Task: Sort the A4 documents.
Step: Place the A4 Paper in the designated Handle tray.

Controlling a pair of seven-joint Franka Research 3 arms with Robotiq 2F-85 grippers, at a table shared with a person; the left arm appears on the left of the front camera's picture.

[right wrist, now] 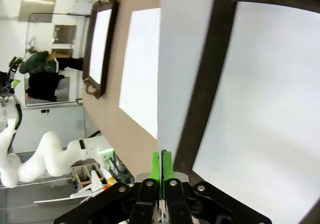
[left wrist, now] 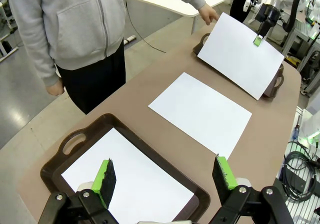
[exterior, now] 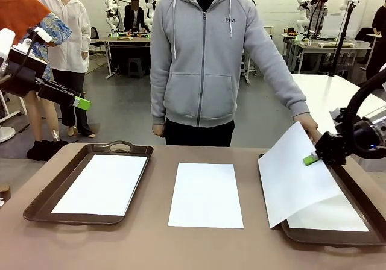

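Several white A4 documents show. One sheet (exterior: 99,185) lies in the left tray (exterior: 42,204), and another (exterior: 205,194) lies flat on the table's middle. My right gripper (exterior: 310,158) is shut on the edge of a third sheet (exterior: 295,179), which it holds tilted up over the right tray (exterior: 338,237). A further sheet (exterior: 338,216) lies in that tray. In the right wrist view the green pads (right wrist: 156,165) pinch the lifted sheet (right wrist: 180,59). My left gripper (left wrist: 165,176) hangs open and holds nothing, above the left tray (left wrist: 55,164).
A person in a grey hoodie stands at the far side. One hand (exterior: 309,125) is at the lifted sheet's top corner. Bare brown tabletop (exterior: 157,240) lies between the trays and along the front edge.
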